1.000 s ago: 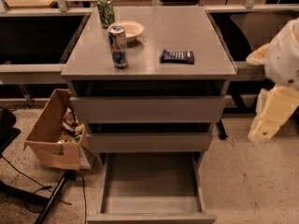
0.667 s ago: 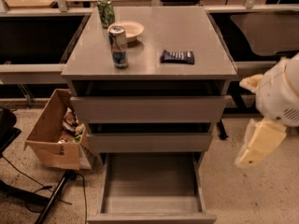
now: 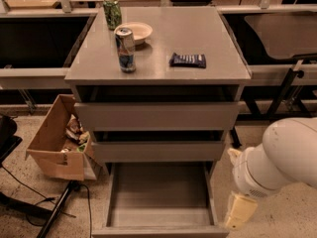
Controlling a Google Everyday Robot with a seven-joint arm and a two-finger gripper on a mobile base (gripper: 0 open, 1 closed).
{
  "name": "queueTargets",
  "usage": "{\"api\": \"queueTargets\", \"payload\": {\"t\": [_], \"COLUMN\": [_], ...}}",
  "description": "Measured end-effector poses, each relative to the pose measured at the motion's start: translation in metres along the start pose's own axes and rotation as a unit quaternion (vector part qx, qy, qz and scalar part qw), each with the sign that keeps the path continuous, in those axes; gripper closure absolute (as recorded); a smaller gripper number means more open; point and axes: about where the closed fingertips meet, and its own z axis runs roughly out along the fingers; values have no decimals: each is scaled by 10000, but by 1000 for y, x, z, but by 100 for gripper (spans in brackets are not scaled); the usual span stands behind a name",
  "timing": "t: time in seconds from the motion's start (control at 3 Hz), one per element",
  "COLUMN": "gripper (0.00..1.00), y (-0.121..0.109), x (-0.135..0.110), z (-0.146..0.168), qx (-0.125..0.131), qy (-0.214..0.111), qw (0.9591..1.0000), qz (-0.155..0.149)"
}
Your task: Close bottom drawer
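The robot's white arm (image 3: 292,152) comes in from the right edge on the near side, its thick rounded link sloping down toward the left. It narrows into a ringed white wrist (image 3: 255,175). Below that the cream-coloured hand (image 3: 240,210) hangs low at the near right, pointing downward and tilted slightly left.

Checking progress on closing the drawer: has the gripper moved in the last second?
Yes. The gripper has dropped down and left, now beside the front corner of the open bottom drawer.
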Motion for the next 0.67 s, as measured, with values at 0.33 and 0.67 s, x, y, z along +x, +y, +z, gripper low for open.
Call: {"api": "queueTargets", "payload": {"t": [0.33,0.67], "gripper": [0,0], "y": [-2,7], "x": [-1,16], "z": [-1,32], "qx": [18,-212], "qy": [-9,54], "qw": [10000,9997], "qz": [-1,55]}}
